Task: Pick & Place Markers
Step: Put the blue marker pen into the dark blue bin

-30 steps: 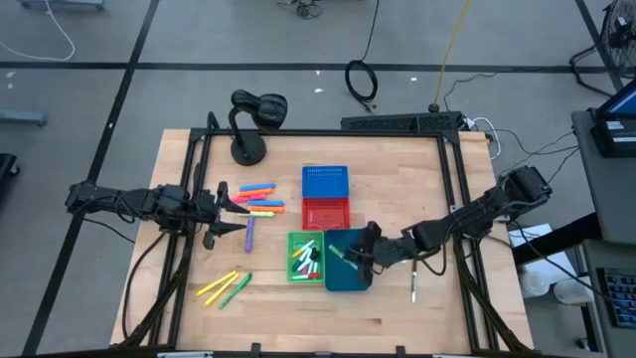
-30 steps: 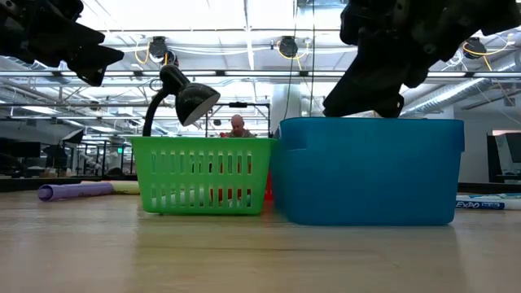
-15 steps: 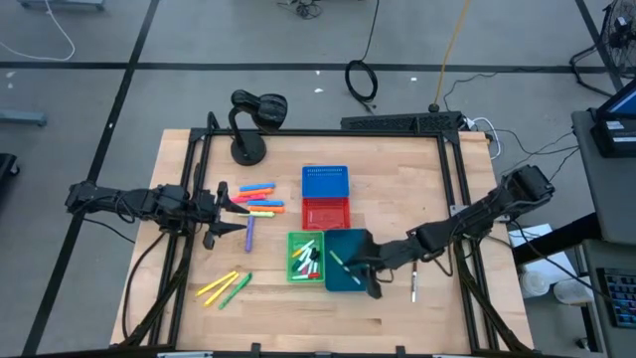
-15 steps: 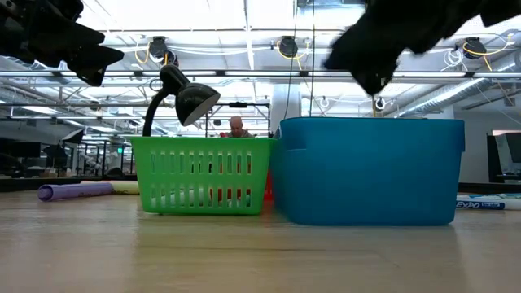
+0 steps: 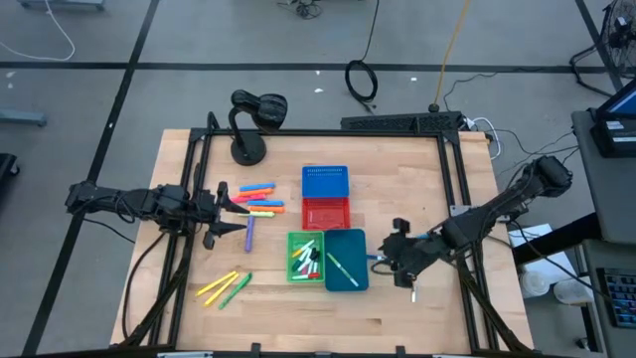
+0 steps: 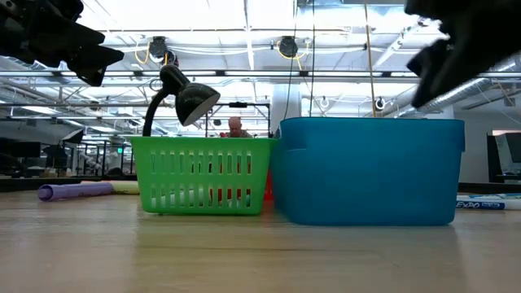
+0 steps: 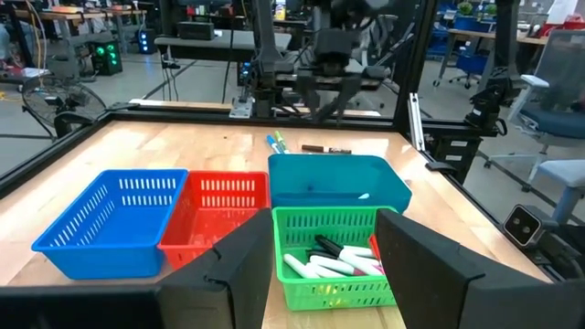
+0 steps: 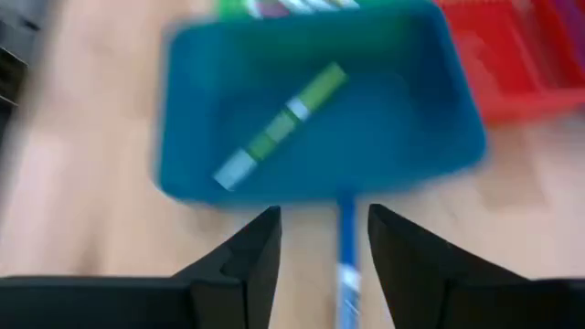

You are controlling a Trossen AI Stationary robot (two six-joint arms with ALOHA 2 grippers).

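Markers: one green marker lies loose and diagonal on the floor of the teal bin; right wrist view shows it green-bodied with a pale band and a pale end. Several white-bodied markers with coloured caps are piled in the green basket, which touches the teal bin's side. Unsorted markers on the surface: an orange/pink/yellow cluster and a purple one near the left claw, two yellow ones and a green one toward the front, and a blue marker just beside the teal bin's outer wall, under the right claw. One more lies on the surface by the right arm, colour not clear.

Step, as judged: green marker delivered; right arm is between a drop and the next pick.

Right claw: just beside the teal bin, above the surface, fingers apart and holding nothing. Left claw: hovering by the orange/pink/yellow cluster, fingers apart, empty.

Next move, as judged: right claw must descend over the blue marker, fingers straddling the thin body crosswise. The bin wall is very close, so a finger could strike it.

Blue basket and red basket sit behind the green and teal ones; both empty. Desk lamp stands at the far left corner.
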